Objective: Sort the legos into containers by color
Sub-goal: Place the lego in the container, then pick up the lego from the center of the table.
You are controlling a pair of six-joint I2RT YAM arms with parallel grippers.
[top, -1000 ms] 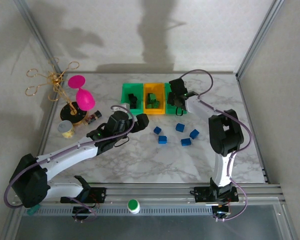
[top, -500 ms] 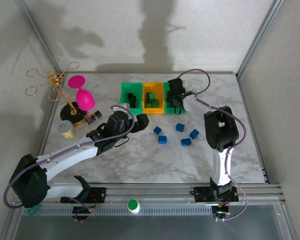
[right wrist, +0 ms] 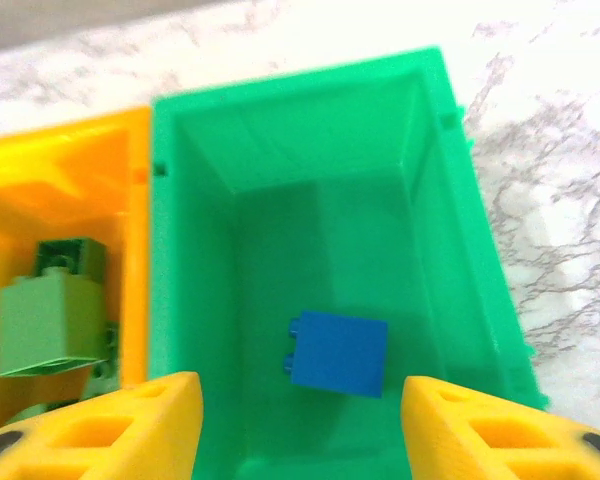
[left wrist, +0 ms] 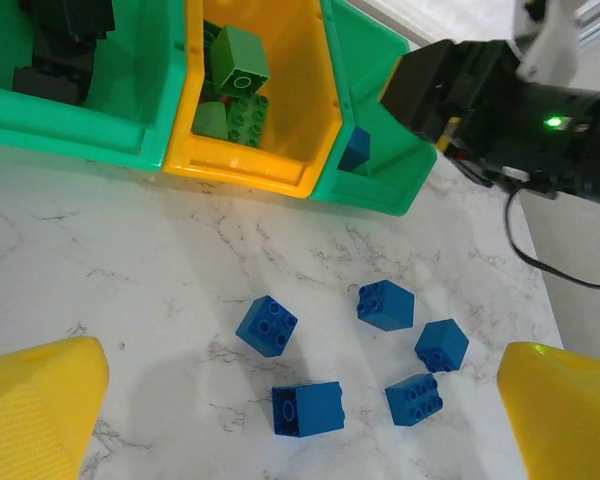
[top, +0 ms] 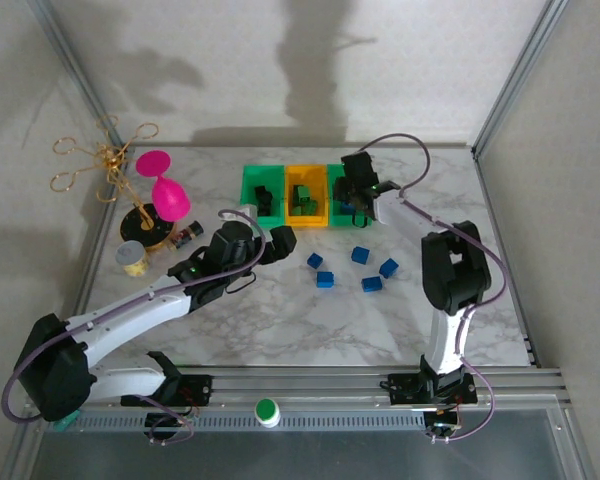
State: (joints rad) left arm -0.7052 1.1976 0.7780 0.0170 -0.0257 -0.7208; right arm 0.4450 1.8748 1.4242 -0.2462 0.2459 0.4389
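The three bins [left wrist: 242, 172] sit side by side at the back of the table [top: 280, 320]. The right gripper [right wrist: 300, 405] hangs over the right green bin [right wrist: 320, 150] with its fingers apart and nothing in them, so if it swings away too low, a finger could bump the wall and push the bins crooked. The left gripper [left wrist: 300, 395] is spread wide to the left of the loose blue bricks [left wrist: 385, 304], which lie close together on the table, so it might grab two or knock one away, while one blue brick [right wrist: 338, 353] lies inside the right green bin.
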